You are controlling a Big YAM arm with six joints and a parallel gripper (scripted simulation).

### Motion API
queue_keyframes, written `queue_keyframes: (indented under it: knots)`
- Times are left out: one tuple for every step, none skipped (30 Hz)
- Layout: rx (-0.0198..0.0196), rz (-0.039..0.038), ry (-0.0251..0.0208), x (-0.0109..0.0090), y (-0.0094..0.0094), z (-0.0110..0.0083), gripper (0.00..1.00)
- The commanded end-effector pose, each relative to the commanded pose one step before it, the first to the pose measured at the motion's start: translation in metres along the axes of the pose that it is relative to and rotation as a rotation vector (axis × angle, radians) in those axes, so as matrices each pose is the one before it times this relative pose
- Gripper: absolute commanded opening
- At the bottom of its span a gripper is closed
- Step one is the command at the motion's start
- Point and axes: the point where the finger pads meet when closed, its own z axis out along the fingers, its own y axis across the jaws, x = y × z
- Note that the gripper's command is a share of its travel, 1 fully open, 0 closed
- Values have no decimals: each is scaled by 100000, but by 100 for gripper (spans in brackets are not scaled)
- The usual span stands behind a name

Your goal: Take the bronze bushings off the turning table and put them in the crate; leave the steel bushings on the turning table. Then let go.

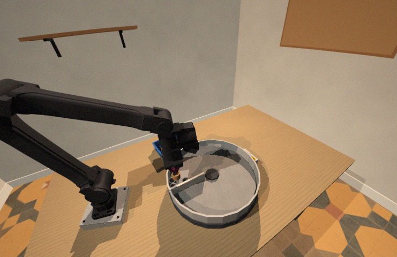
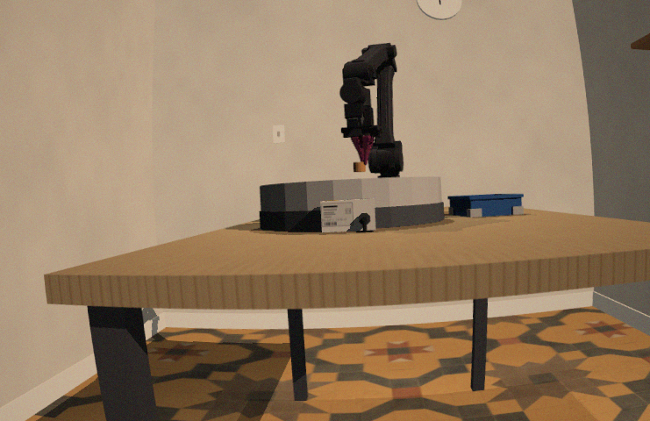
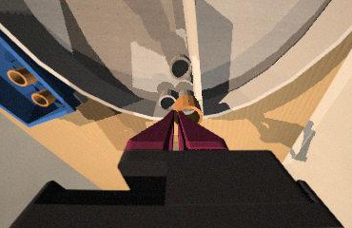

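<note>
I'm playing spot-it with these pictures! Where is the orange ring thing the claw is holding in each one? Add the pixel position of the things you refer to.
Top: the bronze bushing [image 1: 175,176] [image 2: 359,167] [image 3: 183,103] is just left of the picture's middle, low down, under the claw [image 1: 174,172] [image 2: 363,162] [image 3: 175,114].
Exterior: right of the middle, above the round wall.
Wrist: near the middle, at the claw's tips.
Shared landmark: the blue crate [image 1: 156,145] [image 2: 494,205] [image 3: 50,120].

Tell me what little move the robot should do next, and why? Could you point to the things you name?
I think the pincer [image 1: 175,172] [image 2: 363,162] [image 3: 175,114] should carry the orange ring [image 1: 176,175] [image 2: 359,167] [image 3: 187,103] sideways to the blue box [image 1: 156,145] [image 2: 494,205] [image 3: 52,119], keeping it pinched. The ring is already up above the rim of the round tray [image 1: 214,219] [image 2: 410,190] [image 3: 260,28], and two matching rings [image 3: 29,77] lie in that box.
</note>
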Motion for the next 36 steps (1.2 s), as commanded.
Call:
queue_keyframes:
  knots:
    - [287, 43, -5784, -2643, 624, -2065, 0]
    - [-27, 5, -50, -41, 209, 1, 0]
    - [-26, 6, -64, -50, 257, 2, 0]
    - [0, 0, 0, 0, 0, 0, 0]
    - [0, 0, 0, 0, 0, 0, 0]
    - [-44, 7, -81, -62, 310, 2, 0]
    - [-14, 9, -99, -72, 357, 3, 0]
    - [-81, 10, -121, -86, 423, 4, 0]
    - [-96, 12, -145, -99, 480, 5, 0]
    - [-112, 14, -170, -112, 538, 6, 0]
    - [-131, 17, -197, -126, 597, 7, 0]
    - [-152, 20, -226, -140, 656, 9, 0]
    - [-155, 18, -88, -115, 711, 11, 0]
    - [-154, 17, 16, -95, 765, 14, 0]
    - [-132, 14, 41, -80, 683, 13, 0]
    - [-134, 14, 76, -77, 741, 15, 0]
    - [-134, 14, 91, -78, 774, 17, 0]
    - [-135, 14, 71, -83, 783, 18, 0]
    - [-142, 15, 23, -93, 781, 19, 0]
    - [-141, 15, 16, -94, 779, 20, 0]
    - [0, 0, 0, 0, 0, 0, 0]
    - [0, 0, 0, 0, 0, 0, 0]
    - [149, -17, 1124, 139, 990, 29, 0]
    - [-236, 13, -182, -186, 1141, 27, 0]
    - [-237, 22, -181, -150, 829, 22, 0]
    - [-260, 14, -72, -85, 571, 16, 0]
    - [-109, 16, -125, -116, 658, 21, 0]
    - [-124, 17, -116, -114, 716, 24, 0]
    - [-75, 10, 24, -87, 741, 26, 0]
    - [-74, 1, 211, -46, 762, 27, 0]
    - [-32, 6, 79, -69, 750, 28, 0]
    - [-129, 7, 80, -79, 747, 26, 0]
    - [-51, 6, 63, -72, 749, 28, 0]
    - [-44, 1, 155, -61, 749, 27, 0]
    - [-18, -2, 182, -48, 754, 29, 0]
    - [50, -7, 232, -40, 754, 28, 0]
